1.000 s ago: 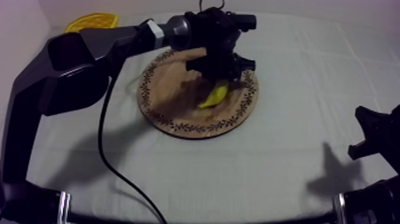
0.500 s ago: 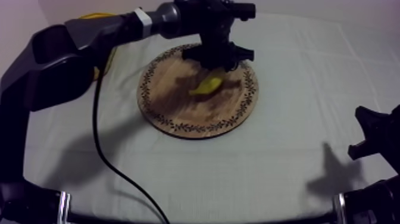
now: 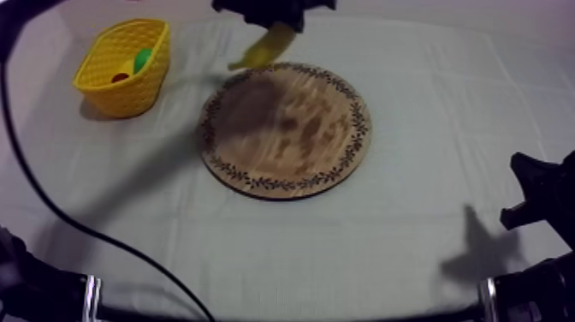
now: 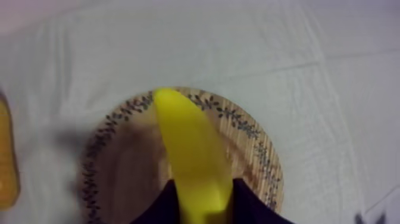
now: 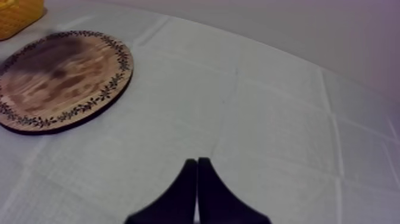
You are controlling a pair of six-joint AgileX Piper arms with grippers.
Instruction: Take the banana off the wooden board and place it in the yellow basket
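Had the banana (image 3: 263, 47) off the wooden board (image 3: 287, 128), aloft by its far rim, grasped in the left hand (image 3: 274, 15). Had yet to carry it over and drop it into the yellow basket (image 3: 120, 98). Held the right hand (image 5: 196, 179) clenched on nothing above the worktop (image 3: 342, 248). Saw the basket from above; saw fingers (image 4: 158, 208) pinching the banana's end from the left wrist.

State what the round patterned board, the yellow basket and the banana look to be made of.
Round wooden board: wood, matt, with visible grain and a dark leaf pattern round the rim, perhaps burnt in. Yellow basket: probably moulded plastic, given its even colour and open lattice wall. Yellow banana: smooth, uniform skin; likely plastic.
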